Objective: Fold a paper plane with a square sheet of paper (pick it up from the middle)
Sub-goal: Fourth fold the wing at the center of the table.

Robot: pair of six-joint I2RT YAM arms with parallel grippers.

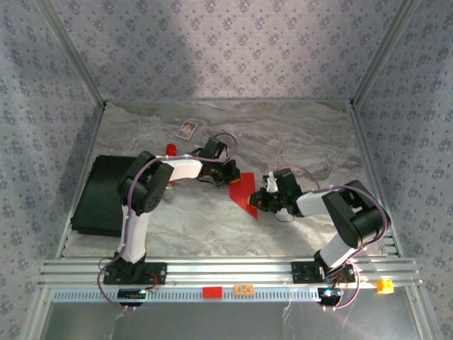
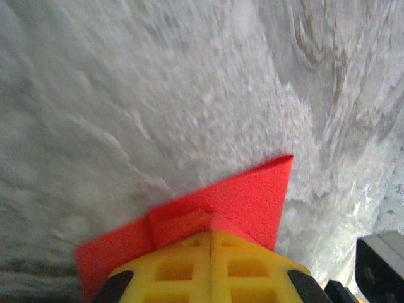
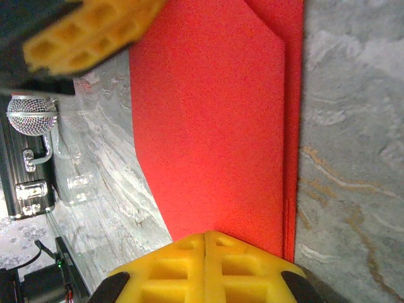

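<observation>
Red sheet of paper (image 1: 244, 190) sat at the middle of the marbled surface (image 1: 304, 142), between the two arms. Not a flat square: right wrist view showed doubled layers along one long edge, and left wrist view showed a pointed corner with a small folded flap. Left fingers (image 2: 180, 270) were clenched on its far-left end, right fingers (image 3: 170, 278) clenched on its near-right end. Whether it rested on the surface or hung just above could not be told. Judged partway: early folds were in, but the shape was too broad for a slim dart. Narrowing folds and wings likely remained.
</observation>
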